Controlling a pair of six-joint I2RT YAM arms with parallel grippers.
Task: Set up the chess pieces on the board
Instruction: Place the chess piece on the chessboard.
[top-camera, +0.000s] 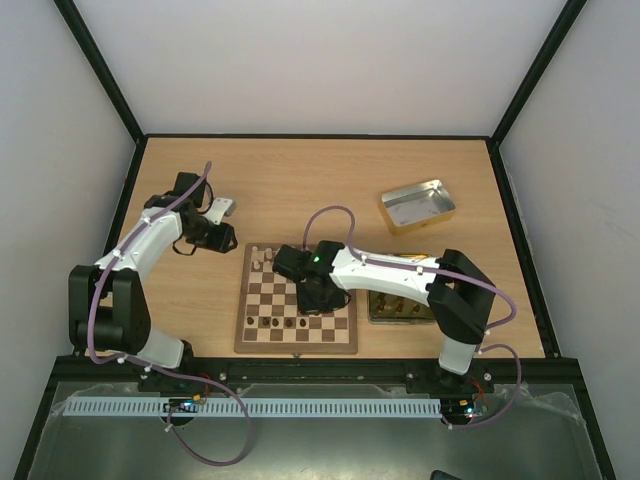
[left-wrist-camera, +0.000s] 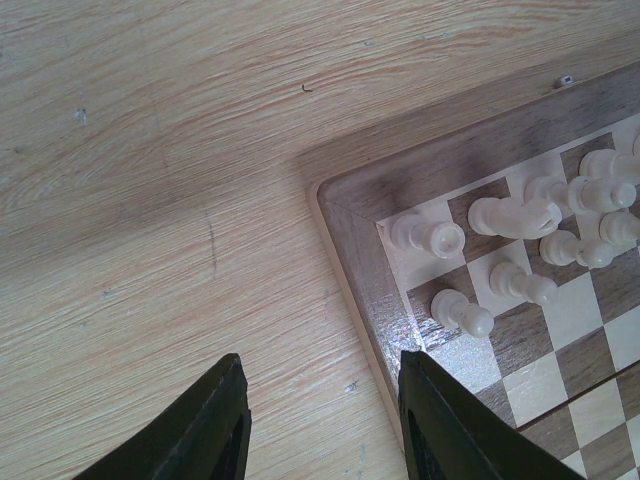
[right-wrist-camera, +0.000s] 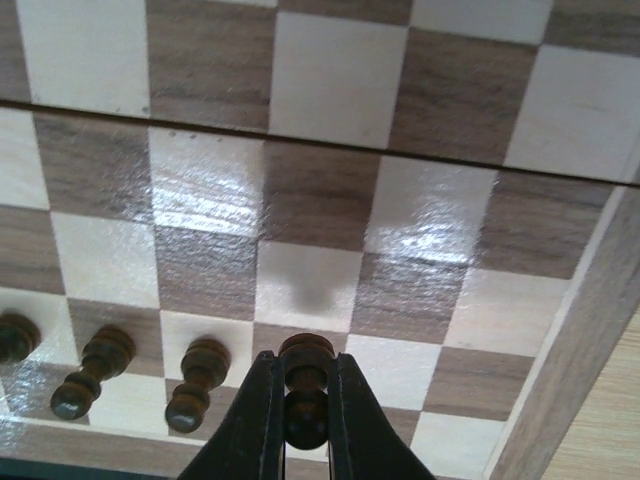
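On the wood bench (top-camera: 300, 180), your right pincer (right-wrist-camera: 305, 368) pinches a dark piece (right-wrist-camera: 306, 400) over the board (top-camera: 243, 300); left pincer (left-wrist-camera: 320, 362) hangs spread, empty.

One board (top-camera: 296, 346); two tins (top-camera: 417, 203); two arms (top-camera: 140, 245); dark chessmen (right-wrist-camera: 195, 385) — four in the right wrist view.

Square wooden chessboard (top-camera: 262, 300) sat near the wooden table's (top-camera: 300, 180) front edge.
Cream wooden chessmen (top-camera: 262, 258) crowded its far-left corner, dark brown chessmen (top-camera: 276, 322) its near row; a gold-toned tin (top-camera: 395, 310) lay just right, a silver metal tin (top-camera: 417, 205) farther behind.
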